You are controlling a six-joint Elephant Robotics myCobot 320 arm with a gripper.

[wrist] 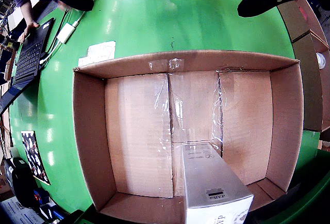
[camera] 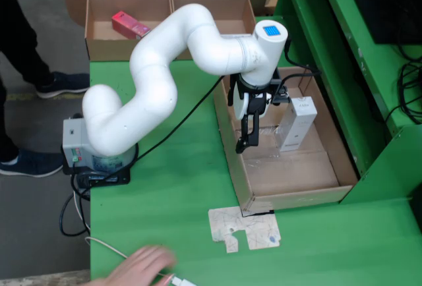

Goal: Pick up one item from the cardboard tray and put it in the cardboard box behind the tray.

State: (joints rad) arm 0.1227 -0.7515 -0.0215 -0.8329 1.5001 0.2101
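Close to the lens in the wrist view, one white carton [wrist: 214, 185] sits in the cardboard tray [wrist: 90, 131]; the gripper [camera: 270, 124] is empty, black fingers [camera: 245, 131] pointing down; the white arm [camera: 158, 78] bends in an S from its base across the green table [camera: 178, 187]; one cardboard box [camera: 99, 35] behind holds one pink item [camera: 130, 24], seemingly a packet; one blurred hand [camera: 138, 267] at the fixed view's bottom edge.

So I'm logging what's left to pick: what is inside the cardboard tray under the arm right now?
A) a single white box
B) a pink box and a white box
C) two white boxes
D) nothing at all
A: both views show only one white box lying in the cardboard tray; the pink box sits in the separate cardboard box farther back.
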